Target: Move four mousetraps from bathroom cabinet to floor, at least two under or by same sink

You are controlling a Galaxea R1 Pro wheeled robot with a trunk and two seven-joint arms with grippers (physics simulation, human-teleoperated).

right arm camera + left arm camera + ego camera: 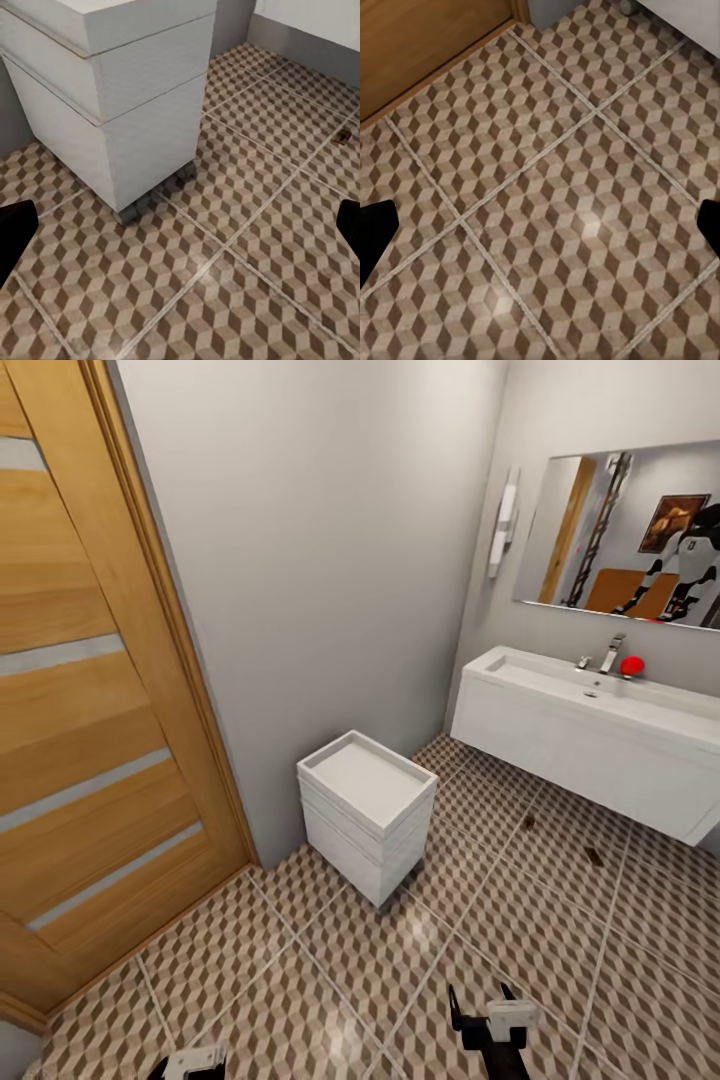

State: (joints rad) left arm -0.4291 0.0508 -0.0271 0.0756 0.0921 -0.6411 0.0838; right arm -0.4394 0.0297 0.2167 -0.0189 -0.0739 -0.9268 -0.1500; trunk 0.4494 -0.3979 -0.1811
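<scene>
Two small brown mousetraps point(528, 822) point(594, 856) lie on the cube-patterned bathroom floor point(330, 960), just in front of and below the white wall-hung sink point(545, 678). One mousetrap point(344, 136) also shows small and far off in the right wrist view. My right gripper point(482, 1005) hangs low over the tiles, open and holding nothing; in its own view its gripper point(180, 232) has its dark fingertips at the picture's two sides. My left gripper point(544, 229) is open too, over bare tiles. The cabinet is in view.
A white flat-fronted unit on small wheels point(368, 810) stands against the grey wall ahead. A wooden door point(90, 690) fills the left side. Above the sink hangs a mirror point(620, 530); a tap point(611, 653) and a red ball point(632, 666) sit on the sink.
</scene>
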